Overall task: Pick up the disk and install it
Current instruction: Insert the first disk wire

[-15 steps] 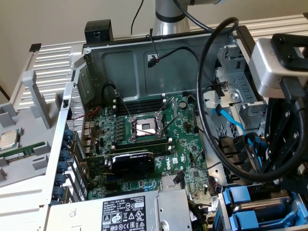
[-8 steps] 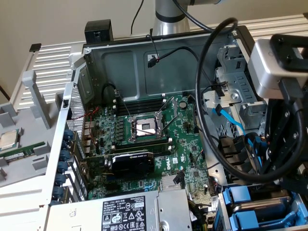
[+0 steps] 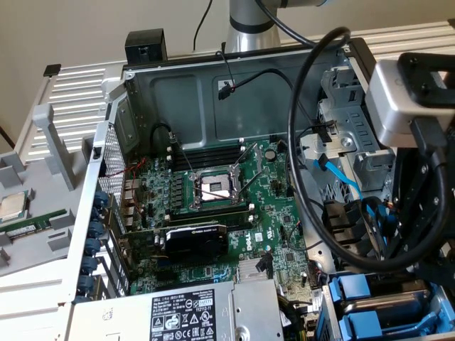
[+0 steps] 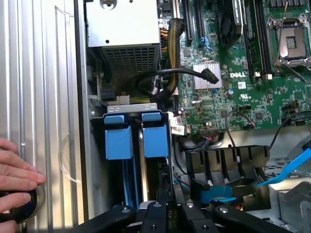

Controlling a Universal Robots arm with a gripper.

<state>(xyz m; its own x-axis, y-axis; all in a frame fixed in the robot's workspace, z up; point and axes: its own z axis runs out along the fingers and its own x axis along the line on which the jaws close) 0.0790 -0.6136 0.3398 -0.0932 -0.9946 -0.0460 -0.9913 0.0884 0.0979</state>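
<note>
- While the jaws of the black gripper (image 4: 170,206) are drawn almost together, I cannot make out whether they pinch anything. Its inner links sit close, with a thin dark strip between them.
- Straight ahead of it, and near, stands the disk (image 4: 155,138), a hard drive set on edge in a bright blue plastic carrier frame. It is seated in the grey sheet-metal drive bay (image 4: 131,108).
- This is probably the task's own one, since it lines up with the gripper.
- A second blue carrier (image 4: 118,141) stands just beside it in the neighbouring slot, parallel to it.
- The disk's long axis seems to run down into the bay, away from the gripper, with the blue end tab facing out.
- In the exterior view the bay lies at about 4 o'clock from the open silver processor socket (image 3: 213,186), in the case's corner.
- Room is tight. A black slotted plastic cable guide (image 4: 228,160) and a light-blue flat cable (image 4: 286,170) crowd one side, and a thick black cable loop (image 3: 298,142) hangs near the arm.
- A person's hand (image 4: 17,174) rests on the ribbed aluminium counter (image 4: 39,73), outside the case wall and well apart from the bay.
</note>
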